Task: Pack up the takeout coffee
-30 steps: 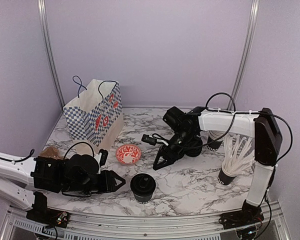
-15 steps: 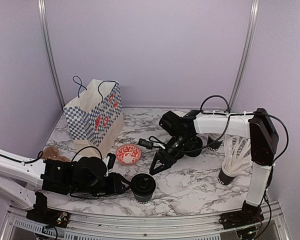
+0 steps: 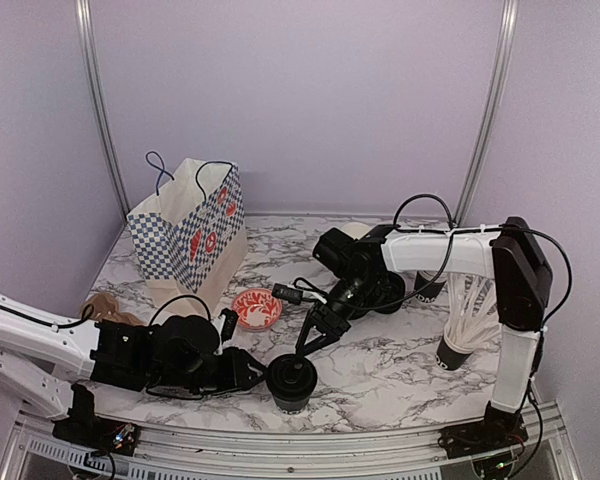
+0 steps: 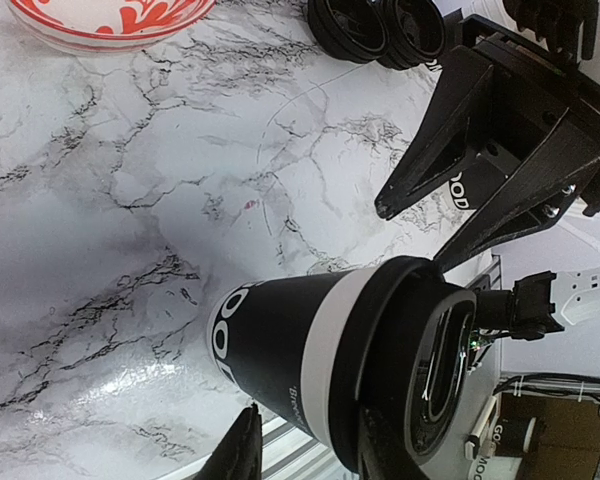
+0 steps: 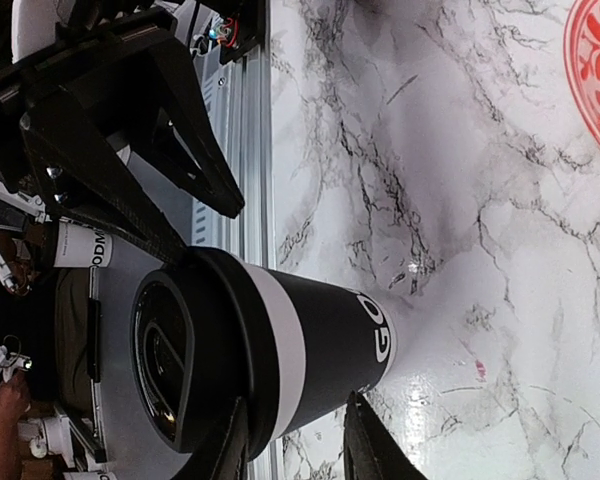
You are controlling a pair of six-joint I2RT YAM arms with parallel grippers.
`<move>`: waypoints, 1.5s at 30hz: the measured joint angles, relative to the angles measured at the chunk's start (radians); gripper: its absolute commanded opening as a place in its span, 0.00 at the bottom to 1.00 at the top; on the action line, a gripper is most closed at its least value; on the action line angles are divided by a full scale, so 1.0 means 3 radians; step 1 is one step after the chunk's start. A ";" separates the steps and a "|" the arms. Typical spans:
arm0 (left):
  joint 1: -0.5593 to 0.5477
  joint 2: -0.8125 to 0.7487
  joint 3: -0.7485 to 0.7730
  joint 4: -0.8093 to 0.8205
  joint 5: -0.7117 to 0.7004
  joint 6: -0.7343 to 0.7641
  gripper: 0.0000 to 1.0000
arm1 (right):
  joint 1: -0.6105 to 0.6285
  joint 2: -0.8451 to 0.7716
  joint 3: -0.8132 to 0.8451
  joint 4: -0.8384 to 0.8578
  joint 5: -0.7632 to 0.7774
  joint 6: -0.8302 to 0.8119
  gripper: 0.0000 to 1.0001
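The takeout coffee cup (image 3: pixel 290 384), with its lid (image 3: pixel 289 371) on, stood upright just beyond the open fingers of my left gripper (image 3: pixel 254 368). My right gripper (image 3: pixel 312 344) was open too, holding nothing, its tips just beside the lid.

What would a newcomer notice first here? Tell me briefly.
A lidded black coffee cup stands at the near middle of the marble table. The left hand reaches it from the left and the right hand is poised just behind it. A blue checkered paper bag stands open at the back left, and a cup bristling with white straws sits at the right.
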 measured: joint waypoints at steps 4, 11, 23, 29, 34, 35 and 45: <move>0.0006 0.0057 0.0001 0.0084 0.0052 -0.0001 0.34 | 0.0000 0.0019 -0.0001 0.0000 -0.0017 0.0000 0.31; 0.0027 0.0271 0.0177 0.0056 0.0217 0.0036 0.33 | 0.0000 0.0018 -0.0019 0.0009 0.0018 0.0000 0.30; 0.0025 0.0516 0.0519 -0.0201 0.0361 0.0229 0.31 | -0.0017 -0.0102 -0.0182 0.0092 0.0090 -0.0013 0.26; 0.0036 0.0598 0.0544 -0.0226 0.0411 0.0235 0.29 | -0.0017 -0.0139 -0.0231 0.0130 0.0107 -0.0020 0.22; 0.0043 0.0773 0.0797 -0.0468 0.0484 0.0254 0.26 | -0.0019 -0.0259 -0.0407 0.0299 0.0158 -0.0041 0.18; 0.0043 0.0802 0.0833 -0.0507 0.0495 0.0262 0.25 | -0.0023 -0.0268 -0.0431 0.0329 0.0150 -0.0041 0.18; 0.0055 0.0935 0.0970 -0.0599 0.0647 0.0286 0.23 | -0.0028 -0.0356 -0.0594 0.0518 0.0193 -0.0033 0.16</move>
